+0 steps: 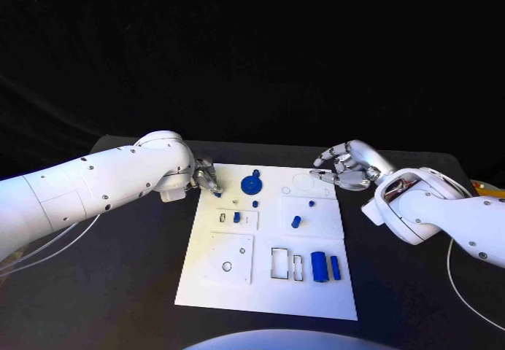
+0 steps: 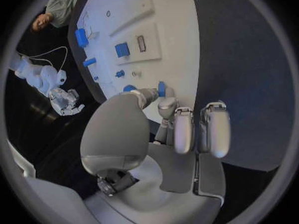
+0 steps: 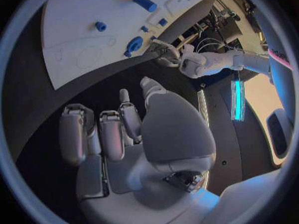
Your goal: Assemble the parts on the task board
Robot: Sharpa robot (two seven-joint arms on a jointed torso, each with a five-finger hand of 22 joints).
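The white task board (image 1: 268, 292) lies mid-table. My left hand (image 1: 205, 177) hangs over its far left corner. In the left wrist view its thumb and a fingertip (image 2: 167, 106) pinch a small blue part (image 2: 161, 88) just above the board (image 2: 174, 30). A blue gear (image 1: 252, 184) stands close beside that hand. My right hand (image 1: 347, 166) hovers at the board's far right corner, fingers loosely bent and apart, holding nothing. A blue peg (image 1: 297, 221) and a small blue block (image 1: 237, 216) sit mid-board. Blue cylinders (image 1: 318, 266) lie near the front right.
A rectangular slot (image 1: 280, 263) sits left of the cylinders, and a raised plate with a round hole (image 1: 228, 267) is at the front left. Black table (image 1: 116, 292) surrounds the board. Cables trail at the left edge and at the right edge.
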